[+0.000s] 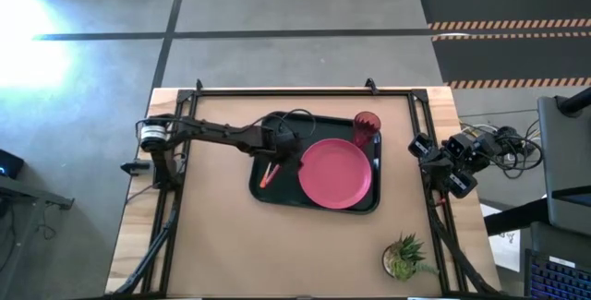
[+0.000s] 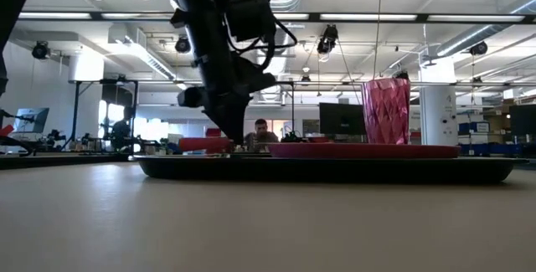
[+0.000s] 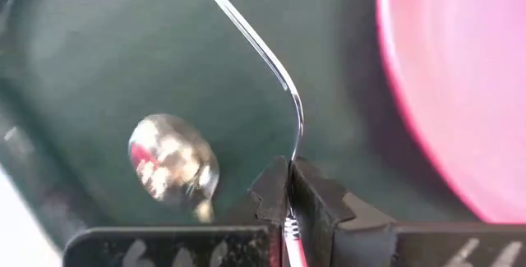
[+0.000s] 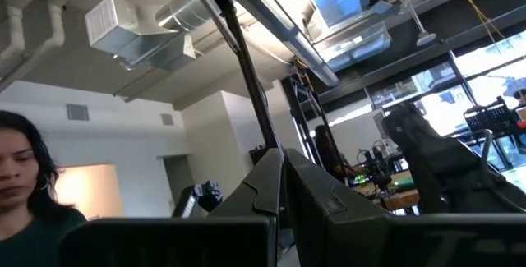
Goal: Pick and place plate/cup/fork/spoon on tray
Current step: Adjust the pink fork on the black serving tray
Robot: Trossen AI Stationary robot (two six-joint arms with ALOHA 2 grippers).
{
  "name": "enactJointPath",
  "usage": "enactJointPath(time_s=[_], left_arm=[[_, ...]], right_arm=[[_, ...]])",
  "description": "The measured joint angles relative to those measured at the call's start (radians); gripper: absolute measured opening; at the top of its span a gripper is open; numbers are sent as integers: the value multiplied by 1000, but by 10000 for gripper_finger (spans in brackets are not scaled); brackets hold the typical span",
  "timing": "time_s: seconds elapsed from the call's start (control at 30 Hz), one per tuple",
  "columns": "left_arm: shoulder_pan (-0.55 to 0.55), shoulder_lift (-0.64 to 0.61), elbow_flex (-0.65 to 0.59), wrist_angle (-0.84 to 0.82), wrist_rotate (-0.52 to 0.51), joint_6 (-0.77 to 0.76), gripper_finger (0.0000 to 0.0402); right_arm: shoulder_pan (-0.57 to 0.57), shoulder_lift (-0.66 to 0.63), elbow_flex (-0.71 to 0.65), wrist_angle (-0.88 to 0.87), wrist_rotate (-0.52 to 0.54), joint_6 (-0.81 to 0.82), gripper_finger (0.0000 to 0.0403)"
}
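Note:
The dark tray (image 1: 268,194) lies mid-table. On it are the pink-red plate (image 1: 334,173), the dark-red cup (image 1: 367,129) standing at the far right corner, and the spoon, whose silver bowl (image 3: 173,164) rests on the tray floor. My left gripper (image 1: 280,155) is over the tray's left part, shut on the fork (image 3: 263,49). My right gripper (image 4: 283,189) is shut and empty, parked at the table's right edge (image 1: 448,166) and pointing up into the room. My left gripper pinches the fork between its two fingers (image 3: 316,201) at the metal neck (image 3: 293,156), just ahead of the pink-red handle (image 3: 293,246). The handle runs back between the fingers. The tines reach out ahead over the tray floor; I cannot tell whether they touch it.
A small potted green plant (image 1: 404,257) stands near the table's near right corner. The plate (image 3: 460,70) lies close beside the fork. A person shows in the room behind the table (image 2: 261,131), and another in the right wrist view (image 4: 25,185).

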Motion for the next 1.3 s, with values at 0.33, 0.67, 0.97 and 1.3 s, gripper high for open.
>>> enactJointPath(time_s=[0.33, 0.67, 0.97, 1.3], left_arm=[[-45, -3, 16, -109, -58, -90, 0], [-81, -1, 5, 37, -75, -194, 0], [-81, 7, -21, 17, -102, -253, 0], [-80, 7, -26, 25, -109, -271, 0]], right_arm=[[0, 0, 0, 0, -5, -2, 9], [0, 0, 0, 0, -5, 0, 9], [0, 0, 0, 8, -26, 26, 9], [0, 0, 0, 8, -31, 34, 9]])
